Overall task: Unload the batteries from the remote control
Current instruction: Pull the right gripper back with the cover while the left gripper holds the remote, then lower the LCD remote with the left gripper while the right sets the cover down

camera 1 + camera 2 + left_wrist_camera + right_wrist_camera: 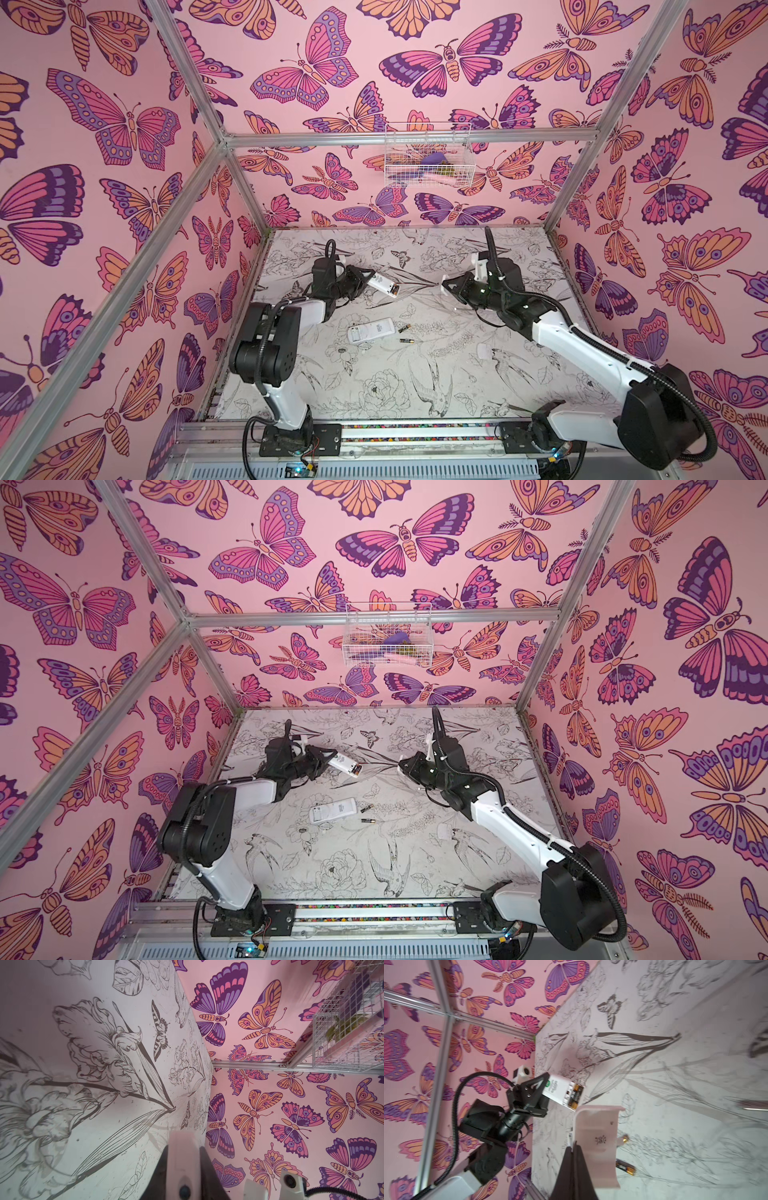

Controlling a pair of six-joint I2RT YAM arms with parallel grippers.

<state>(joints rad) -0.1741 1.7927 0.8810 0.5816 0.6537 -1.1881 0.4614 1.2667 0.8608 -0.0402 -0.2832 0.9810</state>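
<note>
Left end effector [370, 280] clamped on remote [384, 286], held over tabletop [457, 374] | batteries [576, 1095] sit in its open end; two loose batteries [406, 340] lie on tabletop | right end effector [574, 1147] pinched shut on lid [596, 1142] | tip: put lid down first; then lift one battery by its end

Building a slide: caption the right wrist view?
Right gripper pinches the battery cover; left gripper holds the opened remote, batteries inside.

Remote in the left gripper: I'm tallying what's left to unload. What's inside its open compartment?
Black, gold-ended batteries, seemingly two side by side, lie in the open end of the remote. The left gripper covers the remote's other end, so nothing shows there.
</note>
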